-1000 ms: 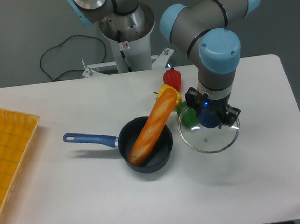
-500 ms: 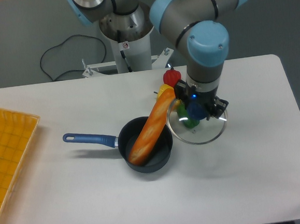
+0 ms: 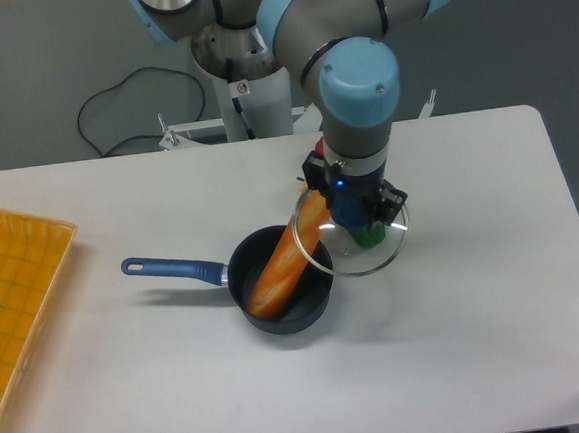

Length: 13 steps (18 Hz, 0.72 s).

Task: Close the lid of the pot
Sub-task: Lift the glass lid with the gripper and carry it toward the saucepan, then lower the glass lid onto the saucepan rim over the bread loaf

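Note:
The dark blue-black pot (image 3: pixel 306 300) sits near the table's middle, its blue handle (image 3: pixel 171 270) pointing left. A long orange baguette (image 3: pixel 285 258) leans out of it toward the upper right. The clear glass pot lid (image 3: pixel 371 255) hangs in the air just right of the pot, its left edge overlapping the baguette's upper end. My gripper (image 3: pixel 350 210) is shut on the lid's blue knob (image 3: pixel 349 215), pointing straight down.
A green toy (image 3: pixel 371 236) shows through the lid glass. A yellow mesh tray (image 3: pixel 10 299) lies at the left table edge. The arm's base (image 3: pixel 249 79) stands at the table's back.
My gripper has carried the lid up and to the left, from beside the pot toward it. The lid's edge now overlaps the baguette's top end.

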### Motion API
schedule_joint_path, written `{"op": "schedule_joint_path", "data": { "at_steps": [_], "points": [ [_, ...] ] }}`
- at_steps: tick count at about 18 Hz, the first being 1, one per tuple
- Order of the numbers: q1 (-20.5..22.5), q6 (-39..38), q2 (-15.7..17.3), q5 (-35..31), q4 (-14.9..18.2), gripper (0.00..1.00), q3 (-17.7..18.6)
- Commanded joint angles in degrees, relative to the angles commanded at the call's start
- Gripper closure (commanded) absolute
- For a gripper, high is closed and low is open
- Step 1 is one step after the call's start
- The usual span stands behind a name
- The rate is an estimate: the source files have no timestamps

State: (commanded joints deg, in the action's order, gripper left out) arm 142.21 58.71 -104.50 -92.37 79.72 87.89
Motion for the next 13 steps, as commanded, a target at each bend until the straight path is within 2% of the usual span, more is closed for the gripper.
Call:
{"op": "schedule_joint_path", "data": {
  "at_steps": [7,13],
  "points": [
    [-1.0,-0.2,-0.2,-0.3,1.1,0.48,0.7],
    [-2.2,-0.4,-0.7,-4.0,1.1,0.48,0.7]
  ]
}}
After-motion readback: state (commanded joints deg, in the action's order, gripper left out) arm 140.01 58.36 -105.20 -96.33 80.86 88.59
